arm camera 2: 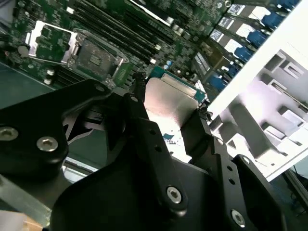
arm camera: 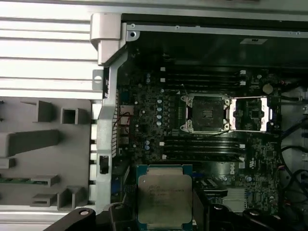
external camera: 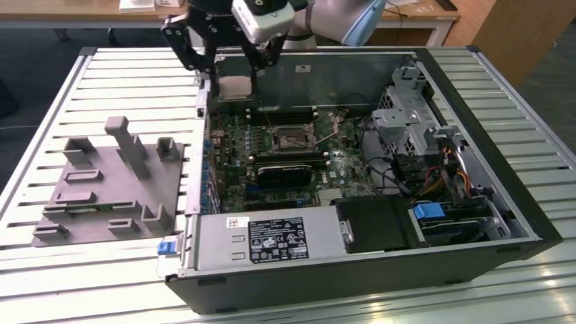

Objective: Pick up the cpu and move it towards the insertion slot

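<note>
My gripper (external camera: 234,75) hangs over the far left corner of the open computer case (external camera: 504,202), shut on the cpu (external camera: 236,88), a small square chip with a pale silver top. In both wrist views the cpu (arm camera: 164,195) (arm camera 2: 168,101) sits flat between the black fingers (arm camera 2: 139,115), held by two opposite edges above the motherboard. The insertion slot (external camera: 290,136) lies on the board to the exterior view's right of the cpu and nearer the camera. Its metal frame (arm camera: 250,114) is swung open beside the dark centre (arm camera: 207,113) (arm camera 2: 94,57).
A black heatsink block (external camera: 283,177) sits just in front of the slot, with memory slots (arm camera: 202,77) around it. The grey tray (external camera: 108,182) lies outside the case on the slatted table, holding a green memory stick (external camera: 90,208). Drive cages and cables (external camera: 423,155) crowd the case's right side.
</note>
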### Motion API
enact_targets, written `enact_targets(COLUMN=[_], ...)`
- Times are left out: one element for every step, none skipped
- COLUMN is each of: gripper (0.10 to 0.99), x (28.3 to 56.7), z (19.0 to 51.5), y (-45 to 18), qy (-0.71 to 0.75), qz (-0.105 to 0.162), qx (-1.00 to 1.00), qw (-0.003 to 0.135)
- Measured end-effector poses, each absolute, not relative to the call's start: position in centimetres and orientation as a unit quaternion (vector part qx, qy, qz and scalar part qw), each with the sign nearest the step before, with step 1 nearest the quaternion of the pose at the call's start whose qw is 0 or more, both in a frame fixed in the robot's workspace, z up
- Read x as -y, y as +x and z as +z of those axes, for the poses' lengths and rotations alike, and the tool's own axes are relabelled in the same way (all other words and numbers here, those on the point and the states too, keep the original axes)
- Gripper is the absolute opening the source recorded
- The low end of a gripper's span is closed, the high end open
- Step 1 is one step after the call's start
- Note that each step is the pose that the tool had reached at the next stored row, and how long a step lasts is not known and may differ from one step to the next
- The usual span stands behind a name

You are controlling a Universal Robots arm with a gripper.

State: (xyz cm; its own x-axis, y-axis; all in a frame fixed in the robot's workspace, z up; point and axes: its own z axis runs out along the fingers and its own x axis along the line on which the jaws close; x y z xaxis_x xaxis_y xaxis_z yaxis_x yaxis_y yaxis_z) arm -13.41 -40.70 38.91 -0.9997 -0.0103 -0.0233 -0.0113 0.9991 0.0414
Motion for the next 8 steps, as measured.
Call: enact_targets(gripper=[0.541,0.541,0.541,0.541,0.541,0.541,0.541,0.541], x=[40.7,40.7,40.7,40.7,40.7,40.7,40.7,40.7], z=[38.9,38.9,38.9,38.9,38.9,38.9,38.9,38.9], y=[-12.7,-12.3,-11.8,-11.4,-10.9,-10.5,-10.0,-9.5], qy=[-0.005,-0.005,-0.005,-0.005,-0.005,-0.005,-0.005,-0.005], qz=[0.021,0.021,0.021,0.021,0.021,0.021,0.021,0.021], qx=[-1.0,-1.0,-1.0,-1.0,-1.0,-1.0,-1.0,-1.0], qw=[0.011,0.011,0.011,0.011,0.011,0.011,0.011,0.011])
